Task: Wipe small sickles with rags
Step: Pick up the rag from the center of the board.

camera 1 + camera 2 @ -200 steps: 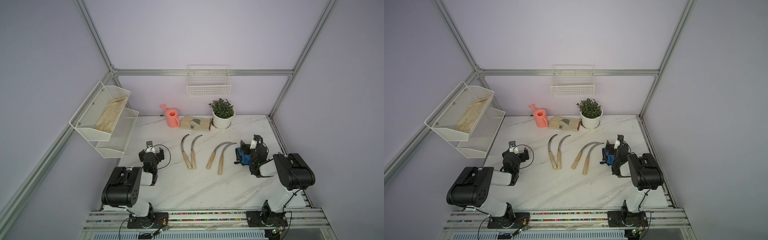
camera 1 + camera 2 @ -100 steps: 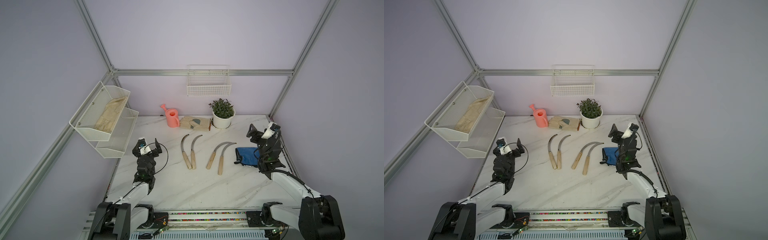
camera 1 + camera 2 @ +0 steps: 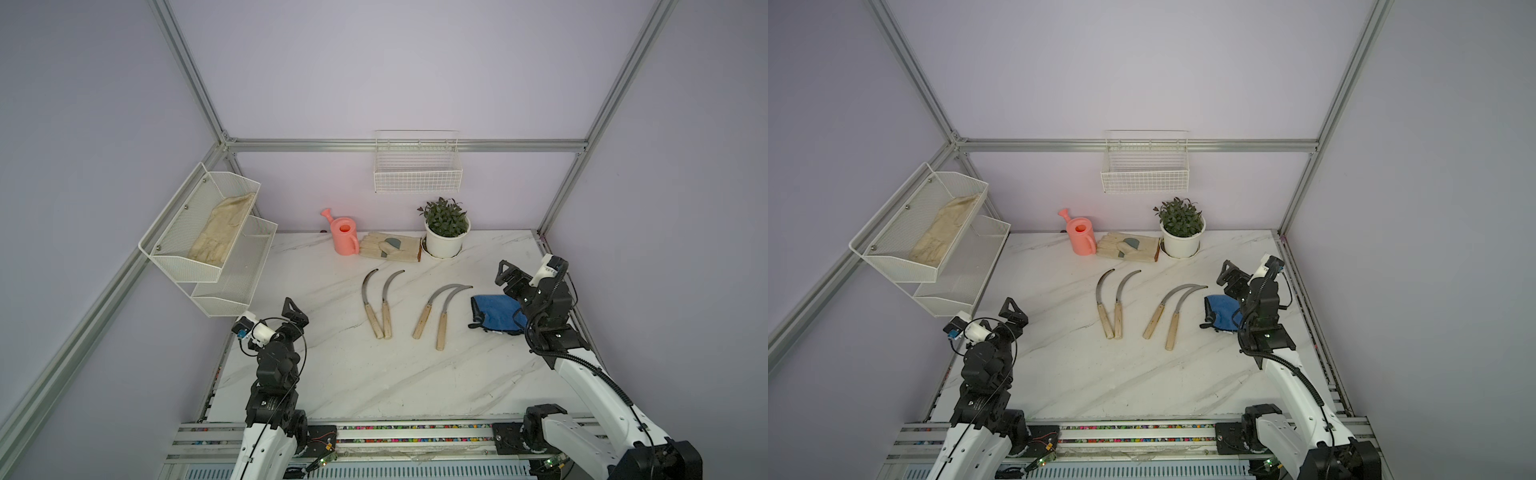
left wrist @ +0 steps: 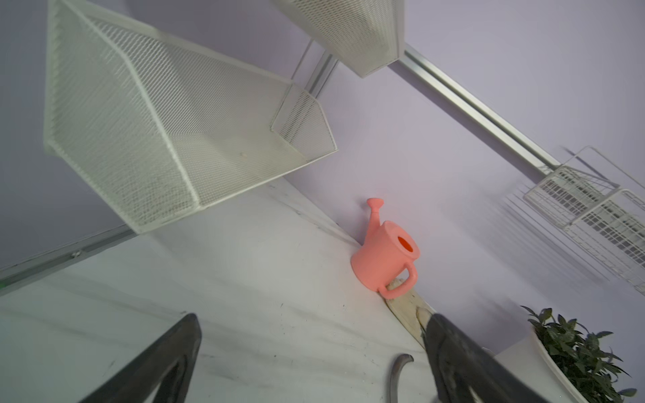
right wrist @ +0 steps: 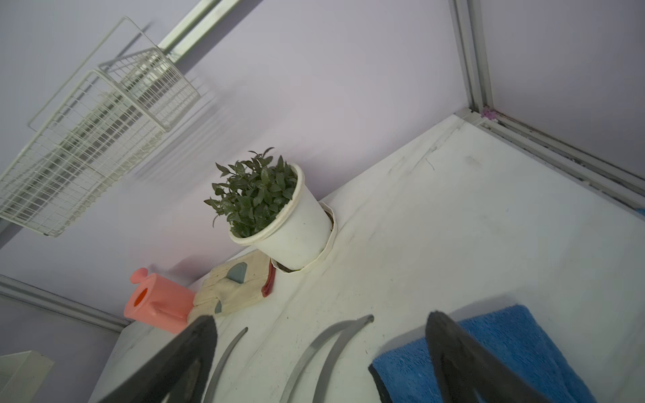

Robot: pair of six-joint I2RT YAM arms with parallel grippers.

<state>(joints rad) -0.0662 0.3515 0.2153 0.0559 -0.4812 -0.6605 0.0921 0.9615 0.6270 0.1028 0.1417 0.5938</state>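
Note:
Several small sickles lie on the marble table [image 3: 353, 374] in two pairs, curved grey blades on pale wooden handles: a left pair [image 3: 376, 303] [image 3: 1111, 303] and a right pair [image 3: 436, 311] [image 3: 1169, 311]. The blue rag [image 3: 494, 311] [image 3: 1221, 309] lies flat just right of them. My right gripper [image 3: 509, 276] [image 5: 319, 315] hangs open above the rag's far edge, holding nothing; its wrist view shows the rag [image 5: 506, 342] and blades [image 5: 328, 345]. My left gripper [image 3: 296, 311] [image 4: 312, 317] stands open and empty at the table's left, well clear of the sickles; one blade tip [image 4: 398, 373] shows.
At the back stand a pink watering can [image 3: 345, 237], beige gloves [image 3: 390, 247] and a potted plant [image 3: 444, 232]. A white two-tier mesh shelf [image 3: 208, 232] with another glove juts from the left wall near my left arm. A wire basket [image 3: 417, 170] hangs on the back wall.
Both arms have unfolded from a low tucked pose and lifted their grippers off the table. The right gripper rose from over the rag. Sickles and rag have not moved.

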